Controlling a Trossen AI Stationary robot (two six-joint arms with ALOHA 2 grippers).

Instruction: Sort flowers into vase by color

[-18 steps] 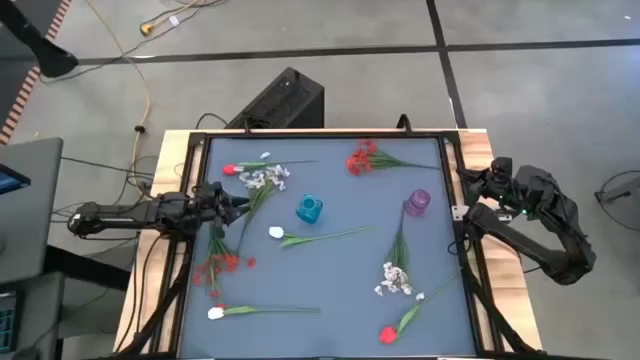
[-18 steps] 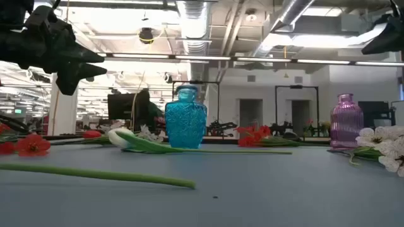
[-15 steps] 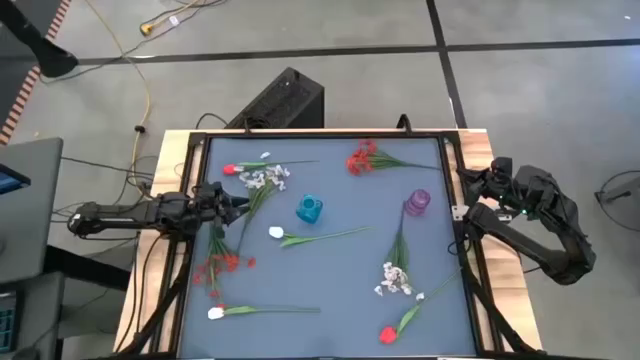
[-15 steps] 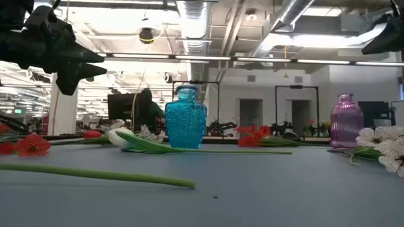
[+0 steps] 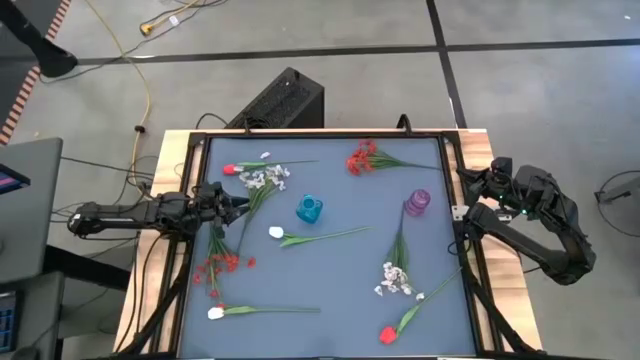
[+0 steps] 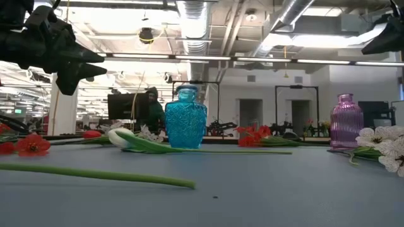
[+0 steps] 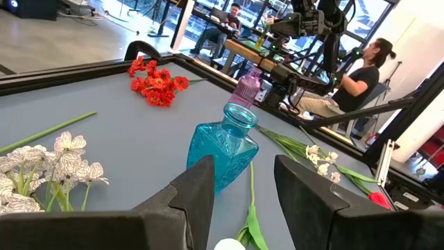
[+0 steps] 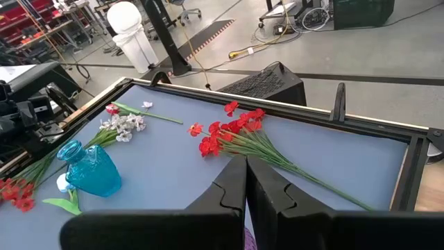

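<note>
the blue vase [image 5: 309, 209] stood near the middle of the table [image 5: 330, 300], and every flower lay flat around it, none in a vase yet. a white bud [image 5: 277, 233] lay just beside the blue vase, a white spray [image 5: 266, 178] past it toward the left arm, red sprays [image 5: 361, 158] toward the far edge. the left gripper [image 5: 228, 204] hung above the table beside the white spray, fingers [image 7: 194, 194] released and apart, likely readying for a stem. the right gripper [image 5: 466, 182] waited off the table's edge, well apart from the purple vase [image 5: 417, 203], fingers [image 8: 232, 182] clenched on nothing.
</note>
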